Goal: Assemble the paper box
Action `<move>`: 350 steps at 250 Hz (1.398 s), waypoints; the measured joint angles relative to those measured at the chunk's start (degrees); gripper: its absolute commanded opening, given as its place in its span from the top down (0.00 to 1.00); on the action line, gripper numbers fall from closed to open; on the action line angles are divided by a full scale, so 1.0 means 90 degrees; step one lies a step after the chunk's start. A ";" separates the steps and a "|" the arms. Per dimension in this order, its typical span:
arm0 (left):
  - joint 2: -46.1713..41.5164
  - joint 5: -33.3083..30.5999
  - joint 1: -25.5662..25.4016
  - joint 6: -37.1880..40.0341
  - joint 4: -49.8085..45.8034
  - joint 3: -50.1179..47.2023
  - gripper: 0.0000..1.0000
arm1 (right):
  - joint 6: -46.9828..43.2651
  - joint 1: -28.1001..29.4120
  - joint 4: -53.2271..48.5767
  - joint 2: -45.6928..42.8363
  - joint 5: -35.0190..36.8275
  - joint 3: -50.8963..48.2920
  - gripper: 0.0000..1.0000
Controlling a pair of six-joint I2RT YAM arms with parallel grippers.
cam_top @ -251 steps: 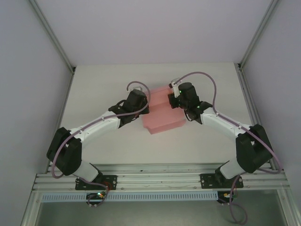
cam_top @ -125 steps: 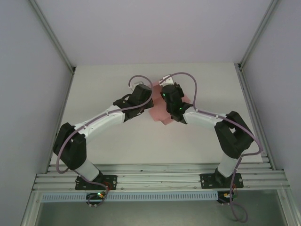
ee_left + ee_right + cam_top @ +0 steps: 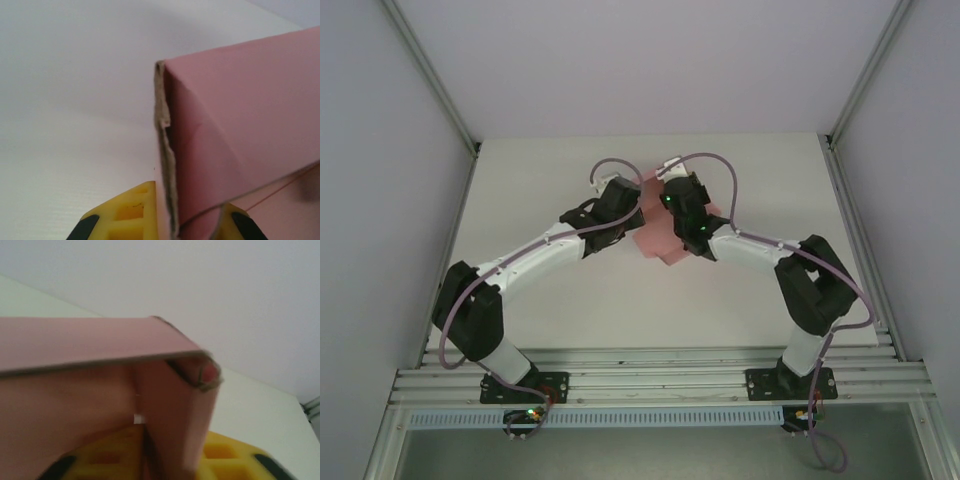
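Overhead, two white-and-black robot arms reach in from the near edge of a white table (image 3: 540, 170) and meet near its middle. The left arm (image 3: 535, 255) comes in from the lower left and the right arm (image 3: 760, 248) from the lower right. Their black wrists sit close together. Between and beneath the wrists lies the paper box (image 3: 660, 248), made of plain pink card and mostly covered by them. Pink shows above, below and to the right of the wrists, and the box's exact shape cannot be told from above.

From the left wrist camera, the left gripper (image 3: 187, 212) shows two yellow fingers (image 3: 122, 217) at the bottom of the picture. A folded pink wall of the paper box (image 3: 240, 125) rises between them, and the jaws pinch that doubled wall. Its raw grey-brown cut edge runs upright at the left, with white table behind.

From the right wrist camera, the right gripper (image 3: 172, 455) also pinches pink card. One panel stands upright between its yellow fingers (image 3: 232, 460), and another bends over from its top toward the left, like a roof. The picture is blurred, so finer folds cannot be told. A pale wall (image 3: 200, 285) stands beyond the table.
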 measured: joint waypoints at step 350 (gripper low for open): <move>0.2669 0.0843 0.0112 0.9636 -0.3422 0.2951 1.00 | 0.4605 -0.1746 -0.3832 -0.6246 -0.3407 -0.3844 0.00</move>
